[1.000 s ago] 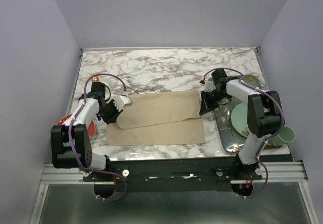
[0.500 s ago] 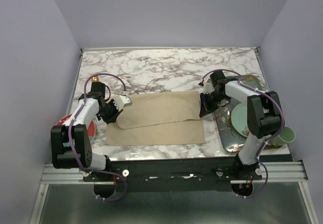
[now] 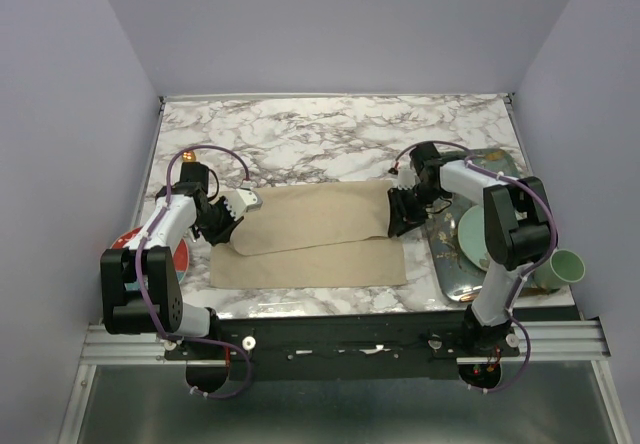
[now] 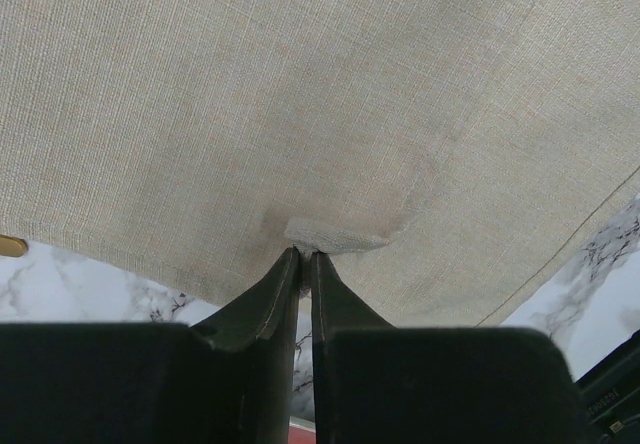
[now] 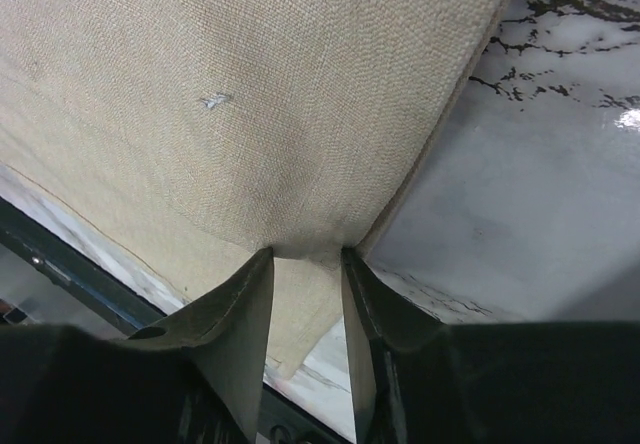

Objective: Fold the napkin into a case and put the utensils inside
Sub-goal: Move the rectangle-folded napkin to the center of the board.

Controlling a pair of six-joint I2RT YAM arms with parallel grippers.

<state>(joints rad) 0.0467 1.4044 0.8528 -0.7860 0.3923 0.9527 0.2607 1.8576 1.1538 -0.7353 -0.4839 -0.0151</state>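
So here's what we're looking at: the plain beige-tan cloth napkin (image 3: pixel 320 232) is spread on the white-and-grey marble-patterned counter (image 3: pixel 300 134), in the middle and toward the near edge. It's in two layers. The bottom layer lies flat with its near edge close to the counter's front. A top flap lies over the far part, with its near edge running a bit slanted across the cloth. We'd say it's still a wide fold, not a narrow case yet.

The left gripper (image 3: pixel 232 226) sits at the left end of that top flap. In the left wrist view the left gripper (image 4: pixel 303 254) has its black fingers pressed nearly together, with a little puckered nub of napkin (image 4: pixel 300 94) pinched at the tips. So we call that clamped on the cloth, and a bit of marble counter (image 4: pixel 70 284) shows below.

The right gripper (image 3: pixel 393 228) is at the right end of the flap. From its own camera the right gripper (image 5: pixel 307 256) has its jaws parted. A corner of the napkin (image 5: pixel 250 94) sits in the gap between them and isn't squeezed. The glossy counter (image 5: pixel 560 164) is just beside that edge.

Off to the right there's a slate-grey rectangular tray (image 3: pixel 445 284) carrying a sage-green round plate (image 3: pixel 472 236). A mint-green cup (image 3: pixel 562 267) stands beside the tray. A red round plate (image 3: pixel 182 260) peeks out under the left arm.
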